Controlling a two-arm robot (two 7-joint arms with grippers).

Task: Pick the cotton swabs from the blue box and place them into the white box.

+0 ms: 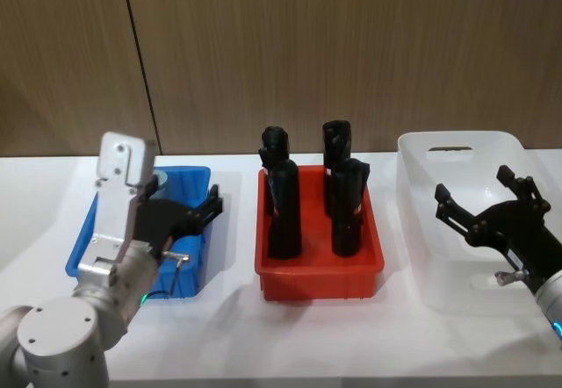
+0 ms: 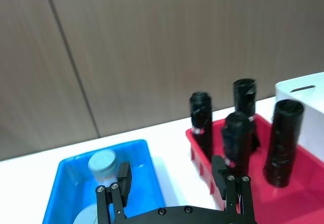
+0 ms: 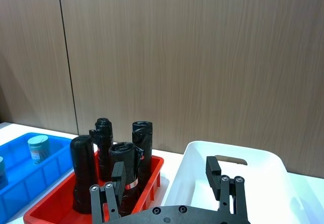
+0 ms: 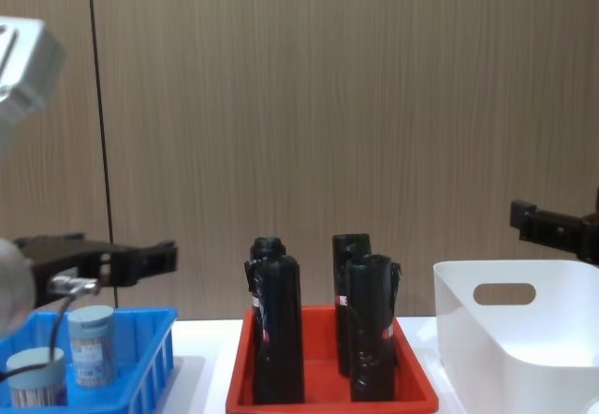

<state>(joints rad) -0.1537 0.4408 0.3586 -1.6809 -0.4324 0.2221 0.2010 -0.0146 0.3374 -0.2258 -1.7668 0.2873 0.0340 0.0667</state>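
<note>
Two cotton swab jars with pale lids stand in the blue box at the left of the table. One jar shows beyond my left gripper's fingertips in the left wrist view. My left gripper hovers open above the blue box, holding nothing. My right gripper hangs open and empty over the white box at the right. The right wrist view shows the white box below the fingers and a jar far off in the blue box.
A red tray with several tall black bottles stands between the two boxes. A wooden wall closes off the back. Bare white table lies in front of the boxes.
</note>
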